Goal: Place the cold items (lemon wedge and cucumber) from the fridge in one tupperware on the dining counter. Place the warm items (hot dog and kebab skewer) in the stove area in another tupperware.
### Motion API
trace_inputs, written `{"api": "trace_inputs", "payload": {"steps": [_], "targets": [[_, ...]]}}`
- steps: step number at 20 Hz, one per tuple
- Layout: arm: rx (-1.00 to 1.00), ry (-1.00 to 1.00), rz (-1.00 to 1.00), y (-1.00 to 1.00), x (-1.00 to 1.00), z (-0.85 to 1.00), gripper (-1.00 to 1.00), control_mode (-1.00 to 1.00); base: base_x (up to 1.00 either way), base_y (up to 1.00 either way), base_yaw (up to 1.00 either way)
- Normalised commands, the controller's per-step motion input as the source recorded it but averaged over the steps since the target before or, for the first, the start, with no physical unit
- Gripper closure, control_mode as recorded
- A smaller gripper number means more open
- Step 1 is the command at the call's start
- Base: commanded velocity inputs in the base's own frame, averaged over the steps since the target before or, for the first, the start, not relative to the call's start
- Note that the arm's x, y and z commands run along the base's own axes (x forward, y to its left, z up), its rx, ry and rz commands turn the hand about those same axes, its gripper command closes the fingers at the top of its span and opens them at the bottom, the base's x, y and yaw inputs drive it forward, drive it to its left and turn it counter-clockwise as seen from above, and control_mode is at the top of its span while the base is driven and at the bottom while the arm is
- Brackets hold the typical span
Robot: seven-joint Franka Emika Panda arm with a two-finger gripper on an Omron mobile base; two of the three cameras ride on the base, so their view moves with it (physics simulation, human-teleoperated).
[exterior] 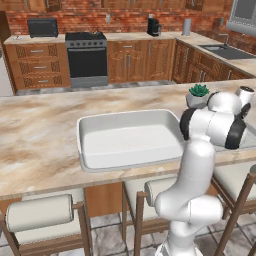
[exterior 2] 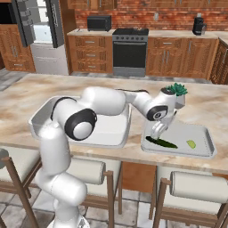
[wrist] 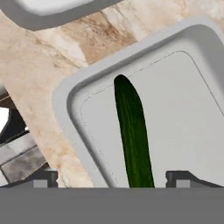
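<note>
While the pincer (wrist: 111, 179) stands released, one cucumber (wrist: 132, 131) (plus one lemon wedge (exterior 2: 191, 144)) lies in one tupperware (exterior 2: 202, 149).

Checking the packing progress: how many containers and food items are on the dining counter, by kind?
White tupperware containers: 2, one large and one smaller tray
Cucumber: 1
Lemon wedge: 1
Total: 4

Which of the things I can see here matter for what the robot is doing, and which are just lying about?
Part of the job:
- cucumber, lying in the right tupperware
- lemon wedge, same container
- empty tupperware
- dining counter
- stove
- fridge
- gripper, open over the cucumber

Just there:
- potted plant
- stools
- microwave
</note>
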Motion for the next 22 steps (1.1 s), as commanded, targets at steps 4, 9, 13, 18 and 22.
{"api": "trace_inputs", "payload": {"steps": [4,9,13,18,22], "targets": [[-0.21,0.0,-0.11,0.64,-0.68,1.0,-1.0,-1.0,0.0,0.0,0.0],[-0.03,-0.04,-0.29,0.96,-0.98,0.73,-1.0,-1.0,0.0,0.0,0.0],[0.0,0.01,-0.43,0.93,-0.8,0.69,-1.0,-1.0,0.0,0.0,0.0],[0.16,0.0,-0.6,0.43,-0.52,0.82,-1.0,-1.0,0.0,0.0,0.0],[0.31,0.03,-0.66,0.18,-0.14,0.68,-1.0,-1.0,0.0,0.0,0.0]]}}
